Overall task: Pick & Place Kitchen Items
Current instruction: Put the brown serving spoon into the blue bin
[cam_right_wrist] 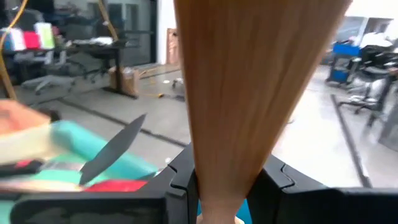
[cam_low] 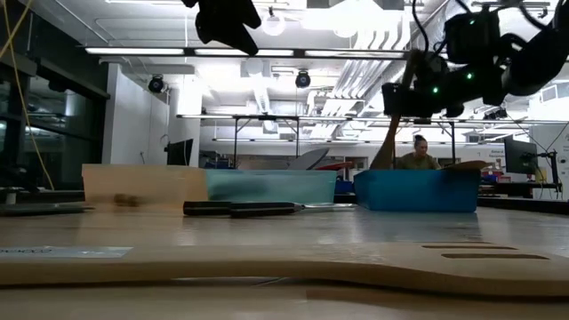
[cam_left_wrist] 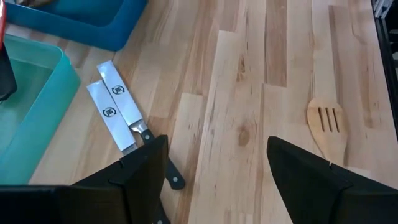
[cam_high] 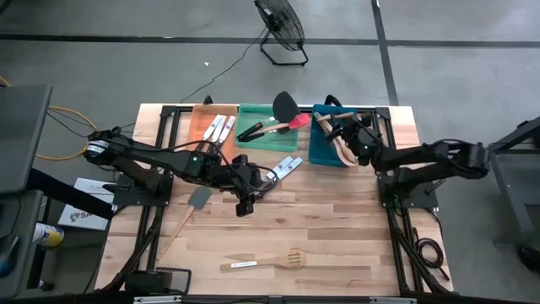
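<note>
Wooden turner point(cam_right_wrist: 249, 93) sits clamped in right end effector point(cam_high: 344, 131) above blue tray point(cam_high: 321, 150); left end effector point(cam_high: 245, 201) gapes empty.

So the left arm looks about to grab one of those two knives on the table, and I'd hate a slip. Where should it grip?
Grip a knife by its black handle, coming straight down from above with the left gripper open. The knives lie flat, side by side, so the flat blades offer little purchase; the handles are thicker and point toward the gripper.

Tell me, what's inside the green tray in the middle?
Inside the green rectangular tray lie a black spatula and a red spatula, with a black-handled utensil beside them. Whatever sits beneath them on the tray floor is covered.
</note>
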